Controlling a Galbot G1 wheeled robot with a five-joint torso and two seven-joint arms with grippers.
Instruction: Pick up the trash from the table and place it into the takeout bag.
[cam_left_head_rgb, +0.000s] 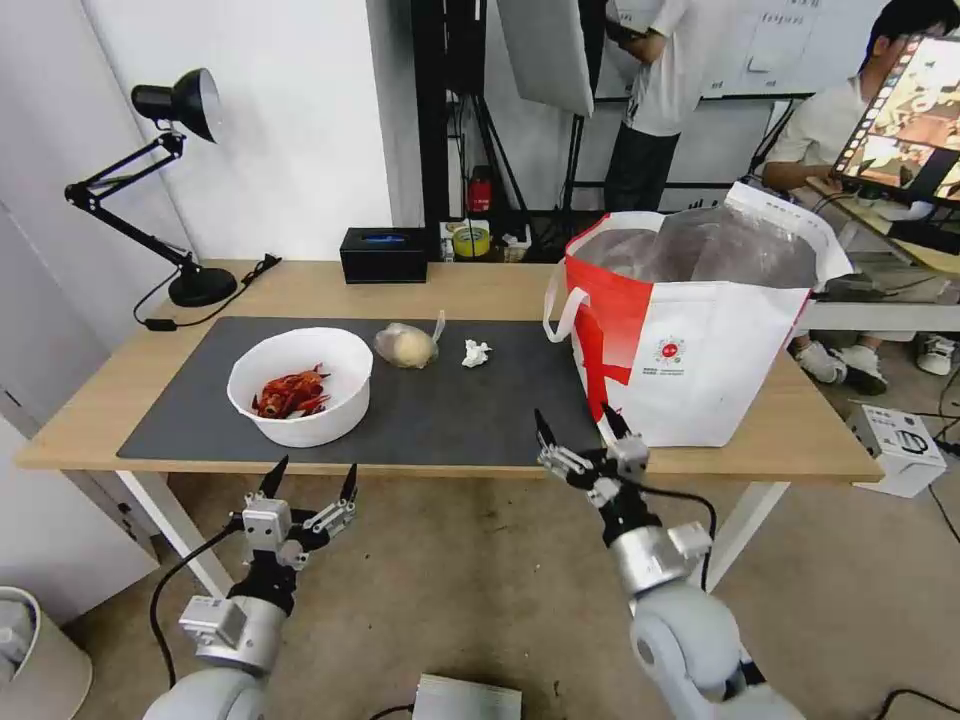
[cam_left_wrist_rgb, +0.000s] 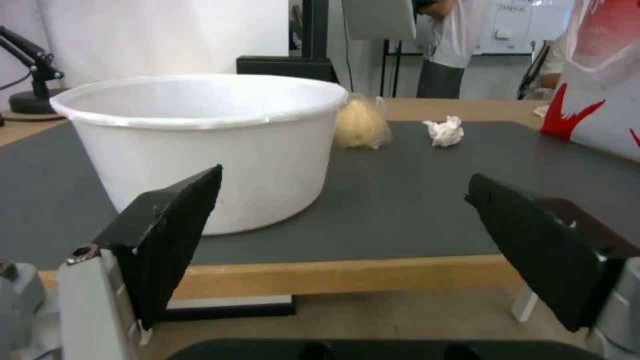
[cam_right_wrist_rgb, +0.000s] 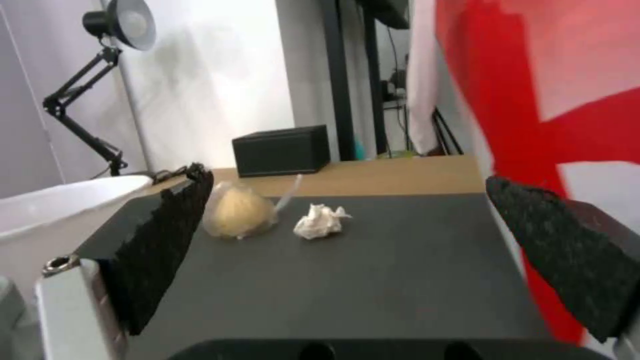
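A white bowl (cam_left_head_rgb: 300, 385) (cam_left_wrist_rgb: 200, 145) holding red crayfish shells rests on the dark mat (cam_left_head_rgb: 450, 410) of the table (cam_left_head_rgb: 90, 420). Beside it lie a clear bag with a pale bun (cam_left_head_rgb: 406, 346) (cam_left_wrist_rgb: 361, 123) (cam_right_wrist_rgb: 239, 211) and a crumpled white tissue (cam_left_head_rgb: 475, 352) (cam_left_wrist_rgb: 445, 131) (cam_right_wrist_rgb: 321, 221). The white-and-red takeout bag (cam_left_head_rgb: 690, 340) (cam_right_wrist_rgb: 553, 100) stands open at the table's right. My left gripper (cam_left_head_rgb: 311, 478) (cam_left_wrist_rgb: 343, 200) hangs open below the front edge, near the bowl. Just at the front edge, beside the bag, my right gripper (cam_left_head_rgb: 577, 423) (cam_right_wrist_rgb: 347, 200) is open and empty.
A black tissue box (cam_left_head_rgb: 383, 254) (cam_right_wrist_rgb: 281, 150) sits at the back of the table, and a black desk lamp (cam_left_head_rgb: 160, 180) at the back left. A white box (cam_left_head_rgb: 905, 445) lies on the floor at the right. People stand and sit behind the table.
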